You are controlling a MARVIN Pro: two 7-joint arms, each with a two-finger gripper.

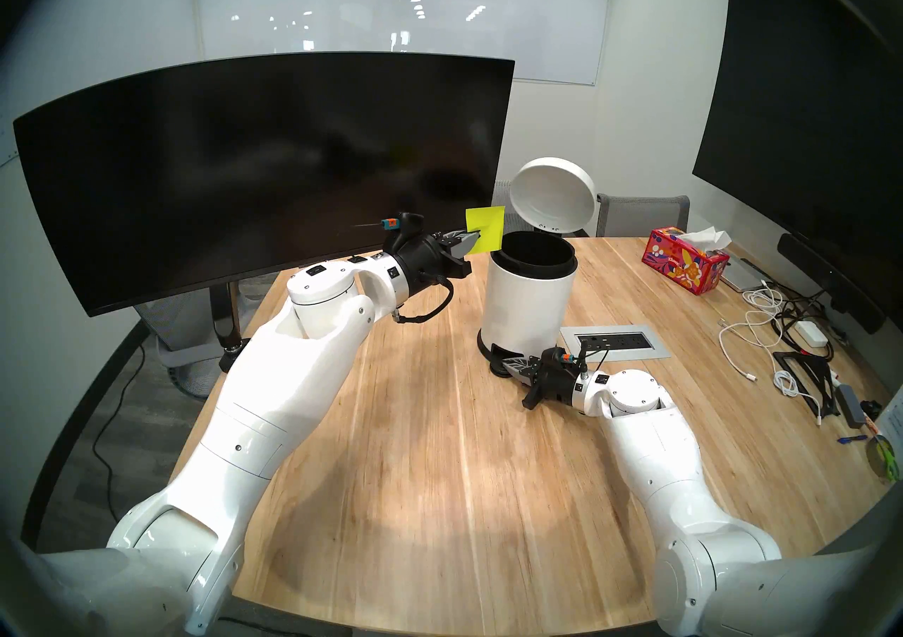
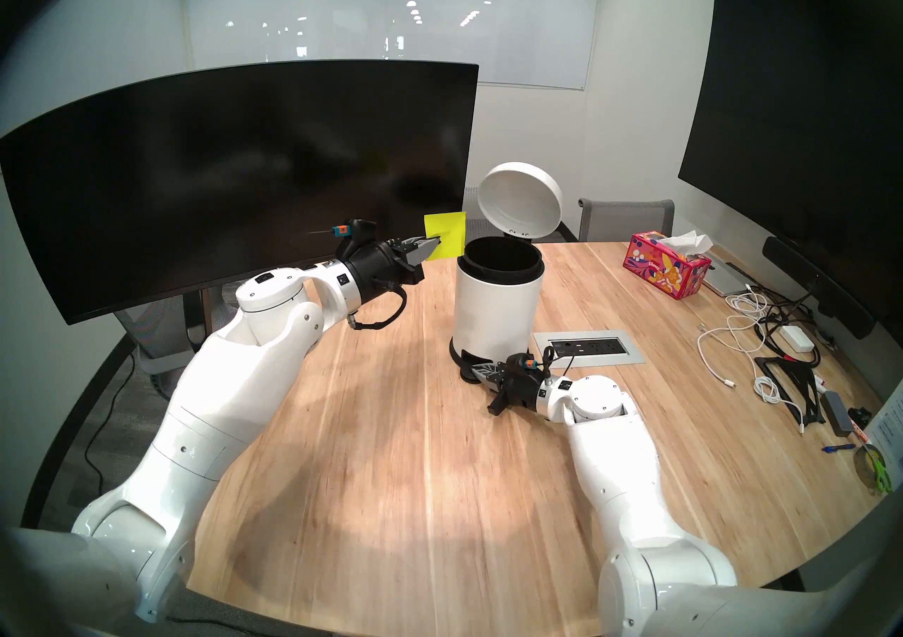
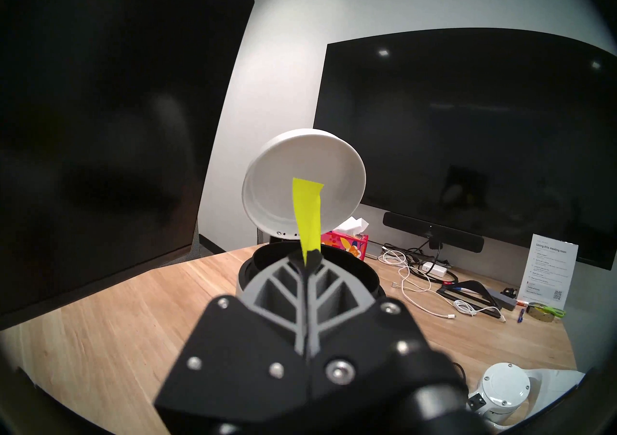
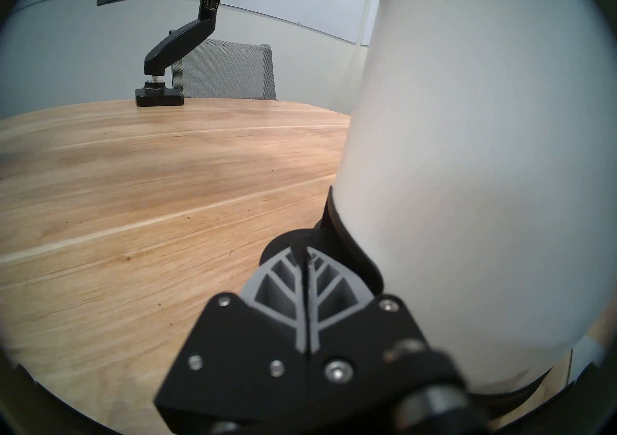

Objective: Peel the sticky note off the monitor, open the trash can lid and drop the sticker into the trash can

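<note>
left gripper [image 1: 475, 243]: jaws clenched on the sticky note [image 1: 486, 228], pinching its lower left edge; gripper roughly level, aimed at the trash can.
sticky note: off the screen, held upright in the air just left of the trash can [image 1: 528, 301] rim, lower edge about at rim height. In the left wrist view it stands edge-on above the fingertips, in front of the raised lid.
monitor [image 1: 254, 171]: wide curved black screen at the left back of the tabletop [image 1: 440, 450]; nothing stuck to the visible screen.
trash can lid [image 1: 554, 196]: swung up and back on its hinge, white underside facing the robot; black inner bucket open below it.
trash can: upright near the middle of the tabletop, just left of the inset power strip [image 1: 613, 340].
right gripper [image 1: 508, 364]: jaws closed on nothing, tips lying on the black foot pedal [image 1: 498, 352] at the base of the can.
pedal contact: the right wrist view shows the tips on the pedal, against the can's base ring.
tissue box [image 1: 686, 267]: red patterned, well right of the can, near the cables.
</note>
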